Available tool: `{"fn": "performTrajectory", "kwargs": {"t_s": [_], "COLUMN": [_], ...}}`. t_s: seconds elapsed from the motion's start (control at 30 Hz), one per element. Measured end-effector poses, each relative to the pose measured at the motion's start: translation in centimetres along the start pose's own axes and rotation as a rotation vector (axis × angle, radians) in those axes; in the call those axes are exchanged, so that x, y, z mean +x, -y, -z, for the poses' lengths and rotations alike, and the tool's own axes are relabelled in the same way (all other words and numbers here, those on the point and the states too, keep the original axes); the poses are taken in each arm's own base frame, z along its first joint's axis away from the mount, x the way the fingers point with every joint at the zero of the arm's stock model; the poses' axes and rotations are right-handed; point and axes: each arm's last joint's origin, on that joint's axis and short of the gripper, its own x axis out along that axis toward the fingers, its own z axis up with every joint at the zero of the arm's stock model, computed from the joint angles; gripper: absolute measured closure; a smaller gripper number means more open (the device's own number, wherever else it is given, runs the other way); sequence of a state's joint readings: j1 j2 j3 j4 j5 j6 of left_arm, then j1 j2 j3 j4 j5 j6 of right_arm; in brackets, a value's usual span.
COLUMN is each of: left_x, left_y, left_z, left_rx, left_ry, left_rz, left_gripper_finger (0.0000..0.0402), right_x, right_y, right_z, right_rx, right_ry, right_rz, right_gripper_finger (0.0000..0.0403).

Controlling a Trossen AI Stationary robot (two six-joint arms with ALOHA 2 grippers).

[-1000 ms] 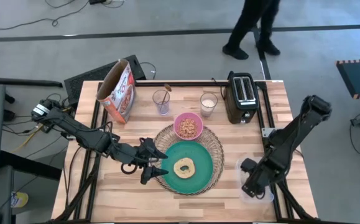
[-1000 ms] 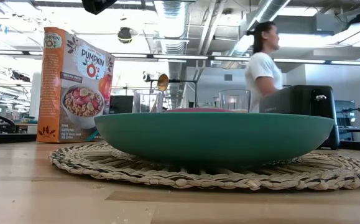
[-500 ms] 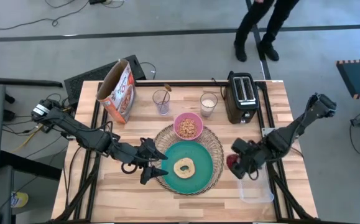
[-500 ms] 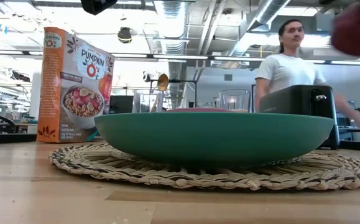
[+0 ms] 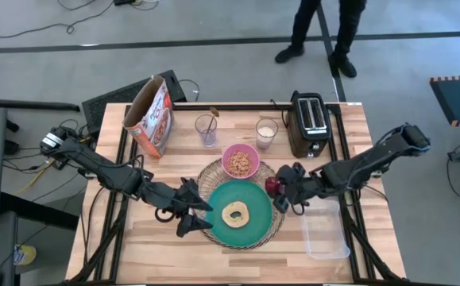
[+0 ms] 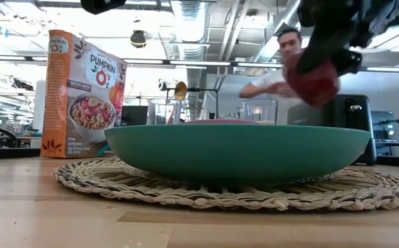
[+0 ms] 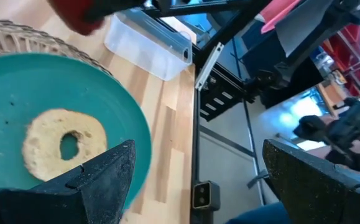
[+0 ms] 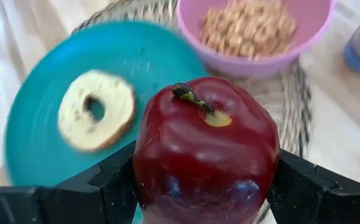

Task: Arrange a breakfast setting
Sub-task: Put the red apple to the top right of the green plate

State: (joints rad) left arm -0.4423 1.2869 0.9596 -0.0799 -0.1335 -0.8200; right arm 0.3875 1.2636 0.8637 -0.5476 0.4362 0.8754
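Observation:
The teal plate [image 5: 240,210] sits on the round wicker charger [image 5: 276,179] with the tan bagel [image 5: 234,213] on it. The pink bowl [image 5: 241,161] of cereal stands on the charger's far edge. My right gripper [image 5: 279,189] is shut on a dark red apple [image 8: 206,152] above the plate's right rim. My left gripper [image 5: 191,214] is open and empty at the plate's left rim. A spoon [image 5: 213,114] stands in a glass at the back. My right gripper pinches the apple's two sides [image 8: 143,155] between its two fingers, slanting down from the table's right. The apple is lifted clear above the plate's right rim, about upright with its stem [image 8: 189,95] up; it also shows in the low view [image 6: 313,79].
A cereal box [image 5: 150,116], a glass [image 5: 206,129], a glass of milk [image 5: 266,133] and a black toaster [image 5: 308,123] stand along the far edge. A clear plastic tub [image 5: 325,232] lies at the near right. A person [image 5: 322,28] walks beyond the table.
My right gripper has risen out of the clear tub at the near right with the apple, lifted it clear, and gone toward the table's left to the plate's right rim. The person behind the table has moved about.

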Motion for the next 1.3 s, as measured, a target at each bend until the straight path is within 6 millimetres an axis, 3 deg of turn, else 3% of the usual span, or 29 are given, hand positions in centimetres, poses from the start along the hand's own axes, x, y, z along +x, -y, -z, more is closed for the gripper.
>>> {"fn": "performTrajectory", "kwargs": {"t_s": [0.43,0.73,1.03,1.3], "left_x": [0.0,0.0,0.0,0.0], "left_y": [0.1,0.0,-0.1,-0.2], "left_z": [-0.1,-0.2,-0.2,-0.4], "left_rx": [-0.126,-0.197,-0.226,-0.245], "left_ry": [0.009,0.040,0.066,0.083], "left_rz": [0.004,-0.016,-0.035,-0.047], "left_gripper_finger": [0.0065,0.0065,0.0065,0.0065], "right_x": [4.7,6.0,6.8,8.4], "right_y": [3.9,6.2,7.6,7.3], "right_z": [3.0,3.6,5.1,5.8], "right_rx": [0.001,-0.059,-0.078,-0.119], "right_ry": [0.259,0.322,0.348,0.333], "right_rz": [0.074,0.123,0.128,0.090], "right_gripper_finger": [0.0100,0.0100,0.0100,0.0100]}}
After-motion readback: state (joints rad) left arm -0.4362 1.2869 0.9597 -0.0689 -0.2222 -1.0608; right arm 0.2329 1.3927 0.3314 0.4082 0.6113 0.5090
